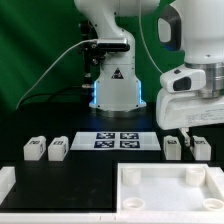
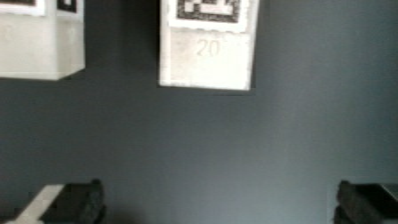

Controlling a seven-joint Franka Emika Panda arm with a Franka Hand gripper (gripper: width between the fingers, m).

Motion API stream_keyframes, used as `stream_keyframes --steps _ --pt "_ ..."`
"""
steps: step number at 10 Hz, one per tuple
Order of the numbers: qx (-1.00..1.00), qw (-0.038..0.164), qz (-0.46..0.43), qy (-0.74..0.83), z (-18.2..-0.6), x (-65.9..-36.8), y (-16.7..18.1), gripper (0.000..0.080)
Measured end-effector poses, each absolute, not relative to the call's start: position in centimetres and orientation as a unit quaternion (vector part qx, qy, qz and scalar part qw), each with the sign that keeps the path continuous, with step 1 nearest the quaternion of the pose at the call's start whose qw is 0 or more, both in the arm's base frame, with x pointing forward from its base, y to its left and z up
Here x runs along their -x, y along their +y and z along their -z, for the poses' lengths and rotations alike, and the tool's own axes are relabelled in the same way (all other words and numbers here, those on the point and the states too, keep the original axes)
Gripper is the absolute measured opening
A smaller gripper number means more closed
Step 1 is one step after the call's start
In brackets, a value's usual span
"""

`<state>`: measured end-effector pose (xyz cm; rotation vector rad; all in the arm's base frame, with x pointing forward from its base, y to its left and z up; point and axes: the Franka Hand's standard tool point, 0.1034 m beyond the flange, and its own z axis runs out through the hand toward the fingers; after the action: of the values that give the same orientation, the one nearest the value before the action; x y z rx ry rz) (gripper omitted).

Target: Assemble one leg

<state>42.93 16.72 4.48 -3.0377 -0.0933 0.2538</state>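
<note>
Four small white legs with black-and-white tags lie on the black table. Two are at the exterior view's left [image 1: 35,148] [image 1: 58,148] and two at its right [image 1: 172,147] [image 1: 200,147]. My gripper [image 1: 187,131] hangs above the table by the rightmost leg. The wrist view shows two legs, one [image 2: 208,45] marked 20 and the other [image 2: 36,40] beside it, both ahead of the gripper [image 2: 217,205]. The dark fingertips [image 2: 63,205] stand wide apart with only bare table between them. The gripper is open and empty.
The marker board [image 1: 118,140] lies in the middle of the table between the leg pairs. The large white tray-like panel [image 1: 128,196] with a raised rim sits at the front right. A white part [image 1: 5,182] shows at the front left edge. The robot base [image 1: 115,90] stands behind.
</note>
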Motion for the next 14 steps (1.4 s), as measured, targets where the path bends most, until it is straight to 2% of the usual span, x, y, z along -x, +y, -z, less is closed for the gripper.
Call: stream_keyframes --steps 3,5,7,10,14 --pt "0.968 0.024 -0.251 -0.014 -5.0 -41.3 17.3 0.0649" --pt "0.937 0.016 -0.348 -0.011 -4.2 -41.1 17.7 0.0649" --pt "0.897 0.008 -0.441 -0.017 -4.1 -40.6 17.4 0.0649" --pt "0.897 0.011 -0.441 -0.017 -3.4 -41.0 17.6 0.0649" --pt "0.896 0.007 -0.444 -0.017 -1.5 -39.2 17.8 0.0649"
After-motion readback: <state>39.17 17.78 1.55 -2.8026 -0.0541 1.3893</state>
